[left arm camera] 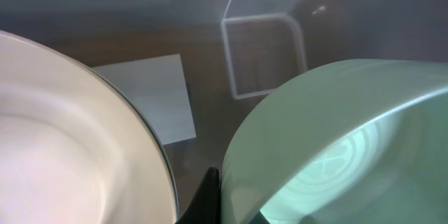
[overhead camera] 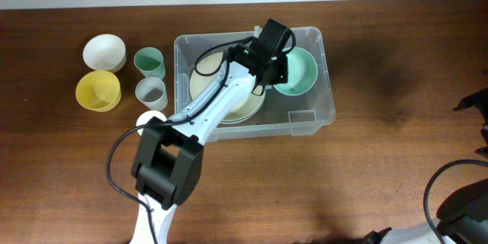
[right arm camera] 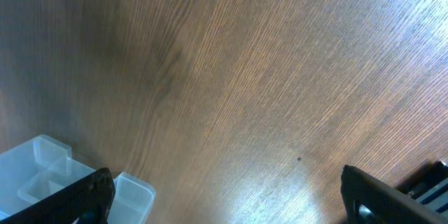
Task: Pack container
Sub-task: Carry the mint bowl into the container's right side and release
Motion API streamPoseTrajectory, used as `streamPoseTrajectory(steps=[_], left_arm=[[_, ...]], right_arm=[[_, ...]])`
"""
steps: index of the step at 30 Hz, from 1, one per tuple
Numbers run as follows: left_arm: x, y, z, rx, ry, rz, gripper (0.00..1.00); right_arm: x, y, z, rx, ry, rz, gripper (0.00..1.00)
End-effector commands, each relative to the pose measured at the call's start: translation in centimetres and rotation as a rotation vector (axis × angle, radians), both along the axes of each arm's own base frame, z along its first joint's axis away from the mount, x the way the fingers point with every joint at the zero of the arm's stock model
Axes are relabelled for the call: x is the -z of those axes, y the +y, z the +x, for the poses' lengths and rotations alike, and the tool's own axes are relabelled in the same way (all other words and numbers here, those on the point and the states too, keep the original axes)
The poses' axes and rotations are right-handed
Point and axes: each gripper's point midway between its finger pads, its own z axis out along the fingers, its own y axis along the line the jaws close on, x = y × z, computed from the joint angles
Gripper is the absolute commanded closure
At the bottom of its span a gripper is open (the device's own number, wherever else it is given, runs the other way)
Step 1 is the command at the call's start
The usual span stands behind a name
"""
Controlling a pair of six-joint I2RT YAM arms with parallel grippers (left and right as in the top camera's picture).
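Left claw (overhead camera: 276, 75) seemingly inside container (overhead camera: 309, 127)

A clear plastic container (overhead camera: 309, 126) with a white label (left arm camera: 150, 98) on its base holds a cream plate (overhead camera: 204, 85) and, at its three o'clock, a mint-green bowl (overhead camera: 303, 72) with a pale ringed motif inside, on a dark brown wood-grain table (overhead camera: 381, 183). At the container's nine o'clock stand a white bowl (overhead camera: 104, 52), a yellow bowl (overhead camera: 98, 91), a green cup (overhead camera: 150, 62) and a grey cup (overhead camera: 151, 91).
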Motion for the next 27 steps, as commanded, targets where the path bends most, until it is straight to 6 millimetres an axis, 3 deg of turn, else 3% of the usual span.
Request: streamPoseTrajectory(steps=[1, 11, 21, 27], left_arm=[[1.5, 0.2, 0.3, 0.001, 0.011, 0.030, 0.99], [1.6, 0.2, 0.3, 0.001, 0.011, 0.031, 0.98], [4.2, 0.3, 0.1, 0.004, 0.054, 0.056, 0.98], [4.2, 0.2, 0.2, 0.004, 0.052, 0.054, 0.98]], right_arm=[[0.1, 0.0, -0.2, 0.011, 0.006, 0.001, 0.01], [0.1, 0.0, -0.2, 0.011, 0.006, 0.001, 0.01], [0.1, 0.0, -0.2, 0.011, 0.006, 0.001, 0.01], [0.1, 0.0, -0.2, 0.011, 0.006, 0.001, 0.01]])
